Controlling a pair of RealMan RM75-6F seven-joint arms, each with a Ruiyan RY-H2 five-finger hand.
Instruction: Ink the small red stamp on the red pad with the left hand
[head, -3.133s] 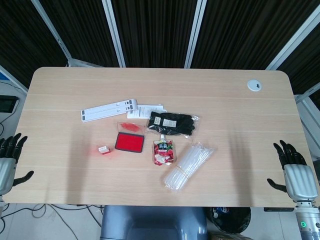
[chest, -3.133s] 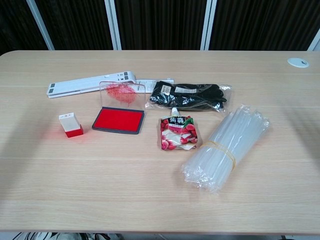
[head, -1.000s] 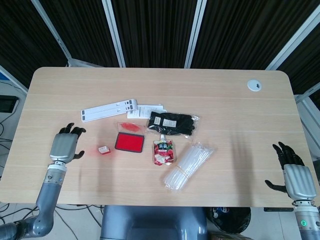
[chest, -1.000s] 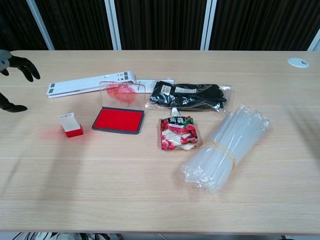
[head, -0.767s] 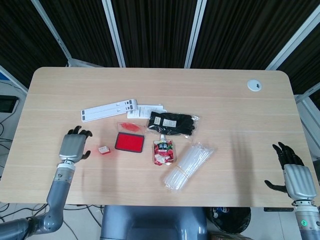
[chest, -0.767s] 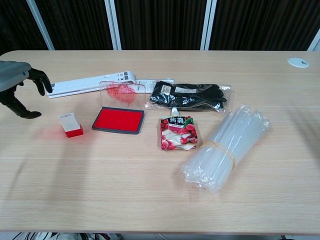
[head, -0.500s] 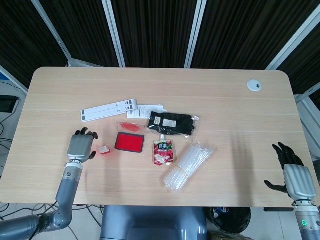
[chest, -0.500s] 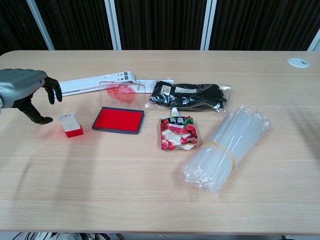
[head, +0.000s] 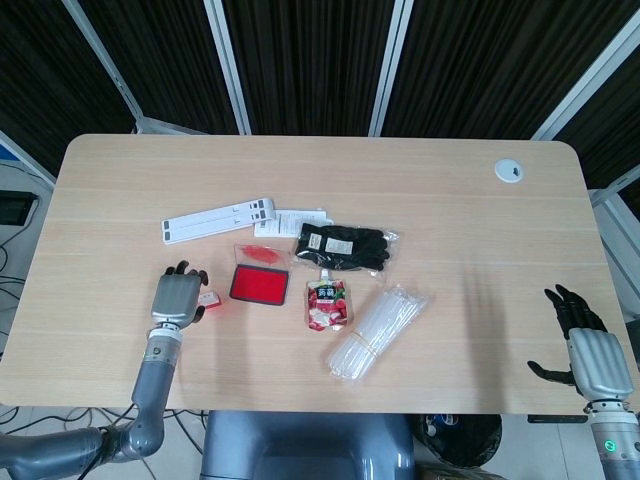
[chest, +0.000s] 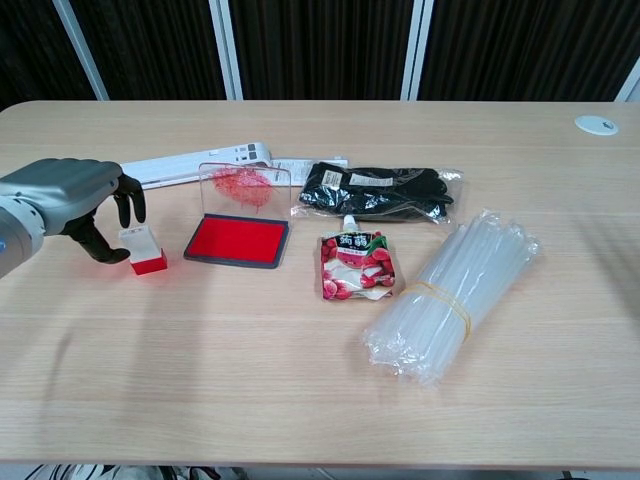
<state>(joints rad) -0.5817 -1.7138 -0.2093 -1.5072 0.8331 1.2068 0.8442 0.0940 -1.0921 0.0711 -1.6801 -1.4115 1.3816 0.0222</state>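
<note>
Your left hand (chest: 85, 200) has swept in across the counter (chest: 320, 400) and now its spread fingers bracket the small red stamp (chest: 143, 249), thumb just beside it, though contact is hard to judge. Nothing held yet. The red pad (chest: 238, 240) waits just beyond the stamp.

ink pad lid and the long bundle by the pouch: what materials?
Ink pad lid: looks like clear rigid plastic; stands upright, red smears on it, table visible through it. Long bundle: probably thin clear plastic sleeves or tubes, glossy highlights, held by a yellowish band; exact item unclear.
</note>
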